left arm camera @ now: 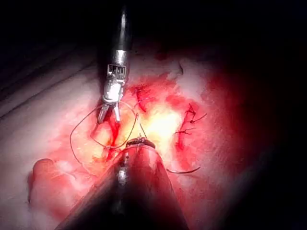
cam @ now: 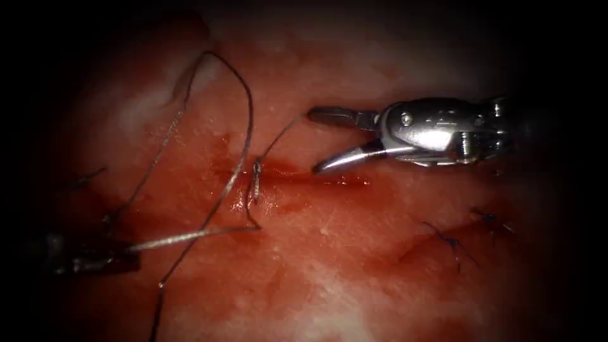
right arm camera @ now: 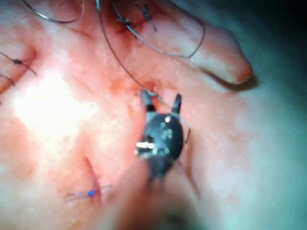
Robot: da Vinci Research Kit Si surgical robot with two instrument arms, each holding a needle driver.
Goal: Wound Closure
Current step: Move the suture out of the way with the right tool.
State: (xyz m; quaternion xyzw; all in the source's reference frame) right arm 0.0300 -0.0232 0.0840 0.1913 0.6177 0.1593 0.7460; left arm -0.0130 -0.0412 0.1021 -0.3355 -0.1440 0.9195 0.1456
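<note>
Your right tool (cam: 320,142) hangs spread wide, gripping nothing, at three o'clock of the knot (cam: 256,180) on the cut (cam: 297,178). Your left tool (cam: 95,258), at eight o'clock, seems clenched on the thread (cam: 190,236); the needle is visible beside it. Overpulling could tear the tissue (cam: 329,266).

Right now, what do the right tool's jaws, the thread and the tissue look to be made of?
Right tool: polished metal, by its bright silvery glints; jaws open, holding nothing. Thread: thin dark strand, probably a smooth synthetic filament, since it keeps springy loops; the left tool seems to hold one end. Tissue: soft, wet meat, pale and fatty, glossy with red fluid along the cut.
</note>
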